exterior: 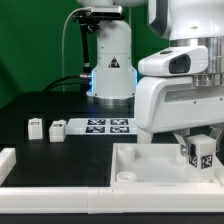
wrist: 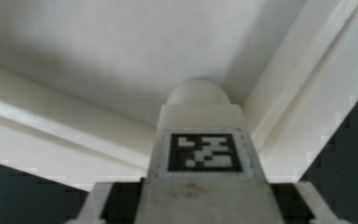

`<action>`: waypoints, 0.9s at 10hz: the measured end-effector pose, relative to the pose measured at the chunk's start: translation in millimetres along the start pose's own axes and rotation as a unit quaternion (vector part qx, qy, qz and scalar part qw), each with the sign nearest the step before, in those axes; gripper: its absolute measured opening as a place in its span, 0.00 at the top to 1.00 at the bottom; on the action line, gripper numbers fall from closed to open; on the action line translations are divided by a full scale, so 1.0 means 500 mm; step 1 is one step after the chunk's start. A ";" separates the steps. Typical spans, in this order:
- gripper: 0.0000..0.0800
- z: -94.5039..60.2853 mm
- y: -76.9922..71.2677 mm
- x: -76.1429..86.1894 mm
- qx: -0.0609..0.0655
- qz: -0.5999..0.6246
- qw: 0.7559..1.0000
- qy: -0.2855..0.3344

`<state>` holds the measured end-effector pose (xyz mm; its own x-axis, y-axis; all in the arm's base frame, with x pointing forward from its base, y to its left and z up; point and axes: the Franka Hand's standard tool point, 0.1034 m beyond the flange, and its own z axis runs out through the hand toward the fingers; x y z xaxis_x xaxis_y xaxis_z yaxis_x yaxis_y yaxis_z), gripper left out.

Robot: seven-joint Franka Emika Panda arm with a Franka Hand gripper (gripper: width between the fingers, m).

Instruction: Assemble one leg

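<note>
Black table [exterior: 60, 155], gripped white tagged leg [wrist: 204, 140]

1. Backdrop [exterior: 40, 35]: plain green wall surface behind the work area, evenly lit.
2. Table [exterior: 60, 150]: matte black top, no glare.
3. Black cable [exterior: 66, 60] runs before the backdrop.

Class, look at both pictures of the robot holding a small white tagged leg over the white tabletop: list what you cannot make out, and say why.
- Gripper fingertips: exterior view, hidden behind the stubby white plastic leg and the arm's housing.
- Large white square tabletop: cut off by both frames' edges.
- Leg's tip contact with the tabletop: wrist view, blurred.
- Two loose small white legs: exterior view, tags too small to read.
- Flat white marker board: partly hidden by the arm.
</note>
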<state>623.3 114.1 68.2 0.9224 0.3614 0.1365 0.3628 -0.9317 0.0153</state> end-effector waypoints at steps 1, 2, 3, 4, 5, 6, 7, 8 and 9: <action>0.64 0.001 -0.002 0.001 -0.001 0.042 0.999 0.006; 0.64 0.001 -0.005 0.002 -0.001 0.107 0.994 0.010; 0.64 0.001 -0.009 0.002 0.001 0.176 0.984 0.012; 0.64 0.001 -0.009 0.003 0.002 0.212 0.977 0.014; 0.64 0.001 -0.010 0.003 0.006 0.289 0.957 0.014; 0.64 0.001 -0.008 0.003 0.007 0.328 0.945 0.014; 0.64 0.001 -0.006 0.002 0.006 0.338 0.941 0.013; 0.64 0.001 -0.005 0.002 0.006 0.337 0.941 0.013; 0.64 0.002 -0.006 0.002 0.006 0.337 0.942 0.013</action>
<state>623.0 117.1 67.4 0.9405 -0.3118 0.1352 -0.3010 -0.9489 -0.0947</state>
